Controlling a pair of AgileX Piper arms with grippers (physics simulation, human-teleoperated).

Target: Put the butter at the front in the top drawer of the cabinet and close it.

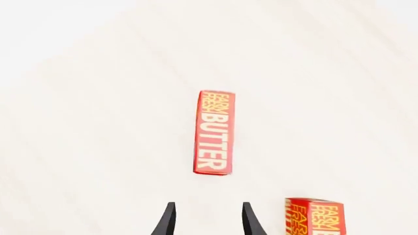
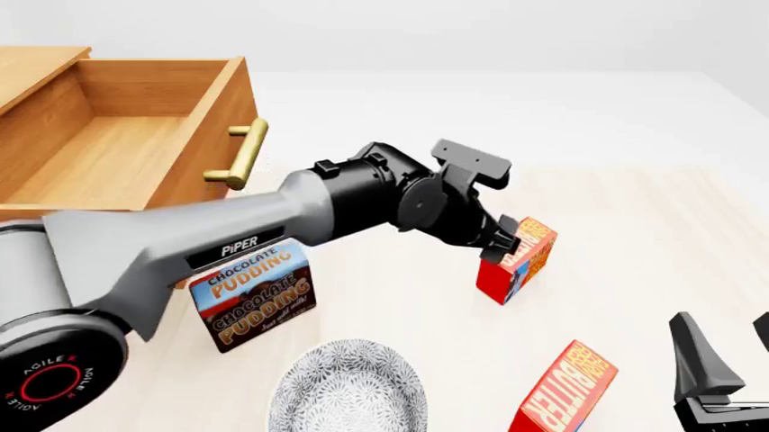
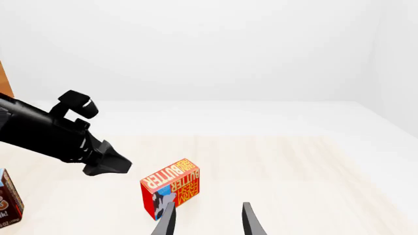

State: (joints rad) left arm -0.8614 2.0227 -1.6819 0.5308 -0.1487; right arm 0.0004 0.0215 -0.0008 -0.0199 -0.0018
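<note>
Pale wood-grain bench (image 2: 625,225) under a plain light backdrop, with the cabinet (image 2: 31,81) at far left and its top drawer (image 2: 132,135) pulled open (brass handle facing right). The left gripper (image 2: 502,236) hovers just to the left of the farther butter carton (image 2: 517,261), its fingers (image 1: 168,218) spread and holding nothing. The nearer butter (image 2: 565,391) stands at the near right edge, close to the right gripper (image 3: 205,218), whose fingers are likewise parted; a chocolate pudding box (image 2: 252,295) and patterned bowl (image 2: 348,391) sit near left.
</note>
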